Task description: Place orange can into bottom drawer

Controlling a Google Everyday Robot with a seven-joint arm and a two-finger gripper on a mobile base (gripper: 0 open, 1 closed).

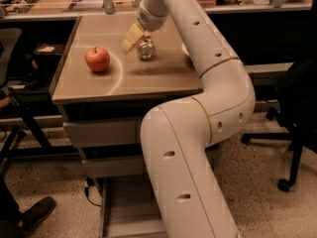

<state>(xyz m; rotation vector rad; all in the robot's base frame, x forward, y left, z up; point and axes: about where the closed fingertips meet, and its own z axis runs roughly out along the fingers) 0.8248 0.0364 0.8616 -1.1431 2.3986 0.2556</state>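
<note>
Counted: one orange can [146, 50], one red apple [97, 59], three grey drawers, one gripper [138, 39]. The can is stood upright on the cabinet top [148, 78], well right of the apple; the bottom drawer [130, 213] is seen pulled out near the floor, with nothing visible in the part of its tray not hidden by the arm. The gripper is lowered onto the can from above and left, but how far open it is cannot be told; the can is not gripped.
</note>
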